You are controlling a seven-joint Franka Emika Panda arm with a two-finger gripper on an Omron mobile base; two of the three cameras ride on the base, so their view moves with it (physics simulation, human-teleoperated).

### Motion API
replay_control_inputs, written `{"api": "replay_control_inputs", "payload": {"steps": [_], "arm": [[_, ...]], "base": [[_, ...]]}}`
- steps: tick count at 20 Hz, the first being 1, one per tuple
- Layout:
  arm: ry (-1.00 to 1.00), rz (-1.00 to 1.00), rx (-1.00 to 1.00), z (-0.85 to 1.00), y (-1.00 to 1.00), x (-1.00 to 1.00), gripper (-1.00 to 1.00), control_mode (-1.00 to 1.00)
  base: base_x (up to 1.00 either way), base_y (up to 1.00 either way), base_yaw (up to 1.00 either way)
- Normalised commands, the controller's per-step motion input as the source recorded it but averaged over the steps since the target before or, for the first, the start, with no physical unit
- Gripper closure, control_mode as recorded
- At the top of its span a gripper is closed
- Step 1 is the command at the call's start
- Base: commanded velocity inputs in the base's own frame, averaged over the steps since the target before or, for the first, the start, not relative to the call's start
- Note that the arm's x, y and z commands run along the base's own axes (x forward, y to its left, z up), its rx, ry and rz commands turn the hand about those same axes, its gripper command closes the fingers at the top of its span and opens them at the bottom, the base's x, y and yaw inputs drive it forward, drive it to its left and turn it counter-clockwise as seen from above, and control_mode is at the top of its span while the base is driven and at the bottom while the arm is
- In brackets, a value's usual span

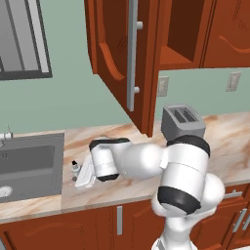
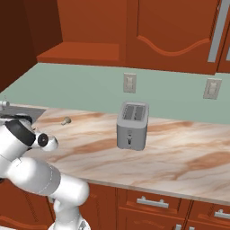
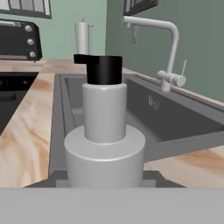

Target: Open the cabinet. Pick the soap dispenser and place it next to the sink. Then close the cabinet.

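The soap dispenser [image 3: 105, 131], a grey cylinder with a narrow neck and a black pump top, stands upright very close in the hand view. In the left base view the soap dispenser [image 1: 75, 166] is tiny, on the marble counter just right of the sink [image 1: 29, 166]. My gripper [image 1: 78, 172] reaches low over the counter from the right and is right next to the dispenser. The grey sink [image 3: 175, 118] and its chrome faucet [image 3: 162, 48] lie right behind the bottle. The cabinet [image 1: 110, 44] hangs open above, with its door and long silver handle [image 1: 131, 53] swung out over the counter.
A grey toaster [image 1: 183, 122] [image 2: 132, 125] stands on the counter behind my arm. A small grey object [image 2: 66, 120] lies near the wall; I cannot tell what it is. A black toaster oven [image 3: 17, 39] sits beyond the sink. Base cabinets with short handles [image 1: 119, 219] run below.
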Motion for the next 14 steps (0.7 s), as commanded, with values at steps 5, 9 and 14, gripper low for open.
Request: {"api": "replay_control_inputs", "payload": {"steps": [5, 9, 14], "arm": [[0.0, 0.0, 0.02, -0.13, -0.14, 0.0, -1.0, -1.0], [0.0, 0.0, 0.03, -0.06, -0.13, 0.0, -1.0, -1.0], [0.0, 0.0, 0.04, -0.02, -0.17, -0.03, -1.0, -1.0]], "base": [[0.0, 0.0, 0.0], [0.0, 0.0, 0.0], [0.0, 0.0, 0.0]]}}
